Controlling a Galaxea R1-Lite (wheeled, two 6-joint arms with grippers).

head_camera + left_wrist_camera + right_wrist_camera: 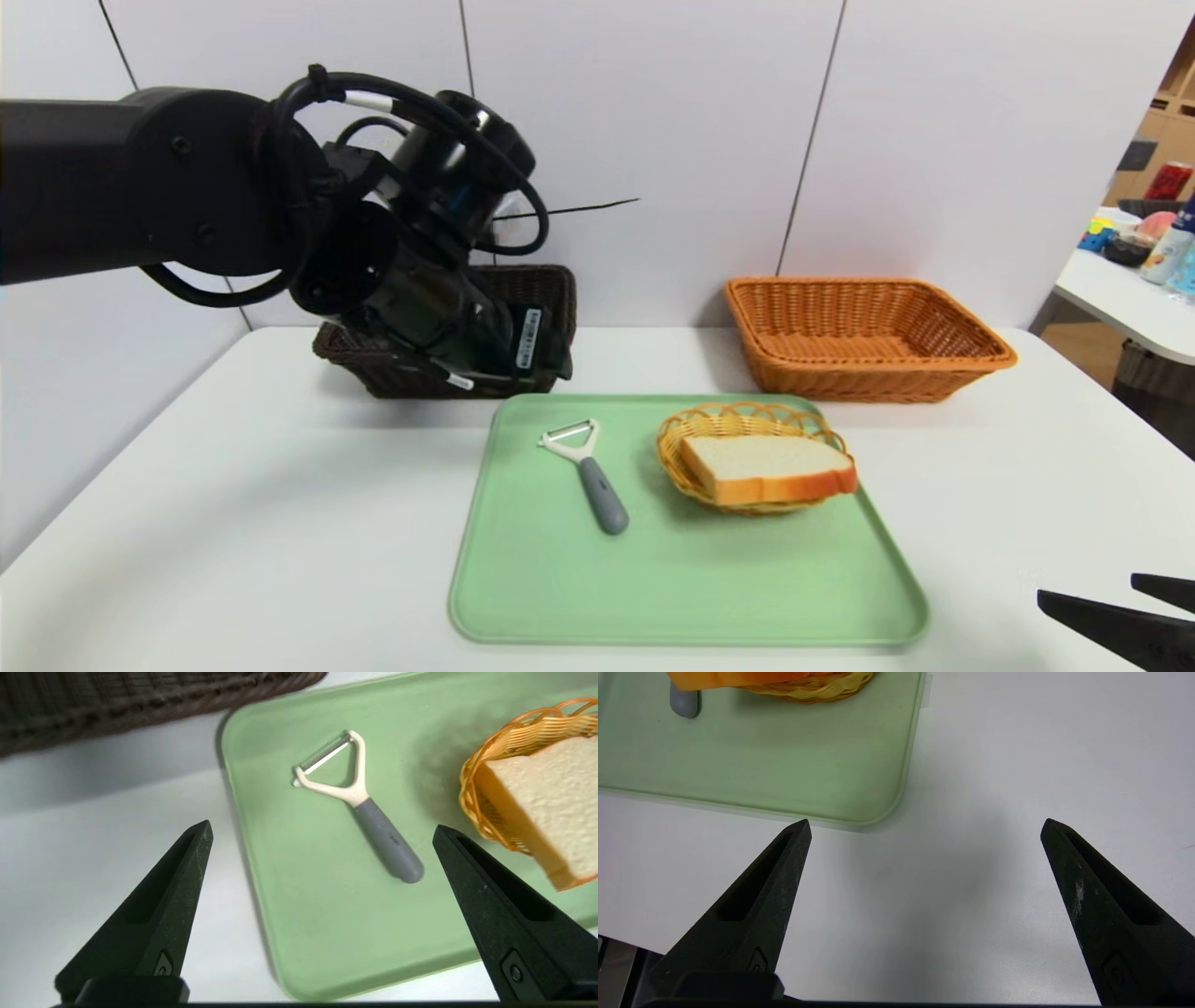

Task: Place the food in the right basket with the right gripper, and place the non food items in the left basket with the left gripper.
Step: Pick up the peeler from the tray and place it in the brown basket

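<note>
Left gripper (pixel 322 833), fingers spread and empty, hovers by dark brown woven basket (pixel 546 285). White grey-handled Y-peeler (pixel 585 471) lies on green plastic tray (pixel 672 597), basket's 5 o'clock. Next: descend, pinch handle. Bread slice (pixel 770 467) waits; right gripper (pixel 924 828) spread, parked.

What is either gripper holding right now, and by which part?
Nothing. The left gripper is open with empty space between its fingers, above the peeler on the tray. The right gripper is open over bare table.

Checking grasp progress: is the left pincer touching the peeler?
Apart. The left wrist view shows the open left pincer hovering above the peeler.
</note>
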